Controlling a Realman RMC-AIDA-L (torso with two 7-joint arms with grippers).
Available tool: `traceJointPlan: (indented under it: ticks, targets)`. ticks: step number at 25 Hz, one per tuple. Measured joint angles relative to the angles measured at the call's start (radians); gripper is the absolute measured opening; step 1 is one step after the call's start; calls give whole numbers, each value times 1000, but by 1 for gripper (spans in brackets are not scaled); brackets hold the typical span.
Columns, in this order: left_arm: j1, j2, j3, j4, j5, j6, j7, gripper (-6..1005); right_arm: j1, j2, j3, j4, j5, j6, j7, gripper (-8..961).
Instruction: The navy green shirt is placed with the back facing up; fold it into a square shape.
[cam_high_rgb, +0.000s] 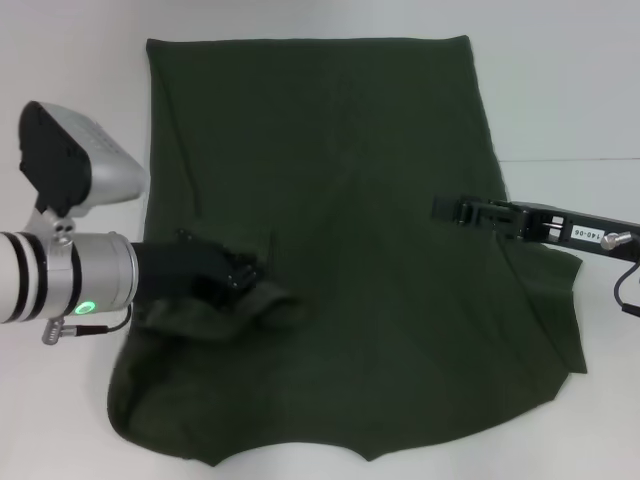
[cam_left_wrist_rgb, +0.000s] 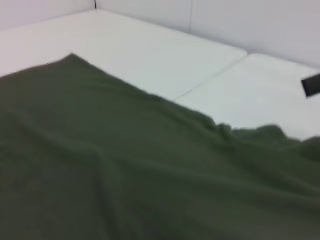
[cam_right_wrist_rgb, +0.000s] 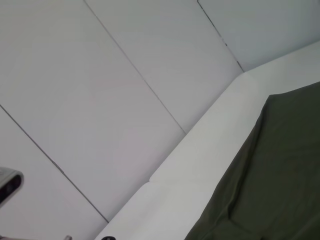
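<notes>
Navy green shirt (cam_high_rgb: 340, 250) lies plain side up across white bench (cam_high_rgb: 560, 80), its near-left part bunched. Left gripper (cam_high_rgb: 245, 275) pinches that bunched fabric. Right gripper (cam_high_rgb: 450, 210) over shirt's right edge, finger state cannot tell; arm label reads "140-06".

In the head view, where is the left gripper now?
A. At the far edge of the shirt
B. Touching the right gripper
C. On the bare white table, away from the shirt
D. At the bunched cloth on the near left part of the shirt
D: the left gripper sits at rumpled folds on the near left part of the navy green shirt, far from the right gripper.
</notes>
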Motion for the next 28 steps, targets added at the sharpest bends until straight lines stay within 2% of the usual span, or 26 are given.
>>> traceJointPlan:
  ticks: [6,10,14,18,20,21,24,28]
  targets:
    - [11,1,-14,4,-126,12,16,158,-8,-4,17,1,0,0,0,899]
    - [19,0,-18,2,-198,13,37,222,-15,-24,23,4,-2,7,17,899]
    - [31,0,-17,-5,-259,30,80,404,-23,-57,21,4,-22,25,92,899]
    - [42,1,-19,-32,-315,112,174,565,-28,-101,23,-1,-109,46,211,899]
    - [46,1,-19,-63,-343,144,237,642,-31,-113,23,-2,-143,52,248,899]
    - [47,1,-19,-76,-353,154,259,680,-33,-119,23,-2,-164,53,268,899]
    - [49,3,-20,-149,-408,196,368,883,-44,-131,23,-3,-215,58,313,900]
    - [49,3,-21,-233,-461,234,510,945,-67,-138,24,-3,-253,82,349,900]
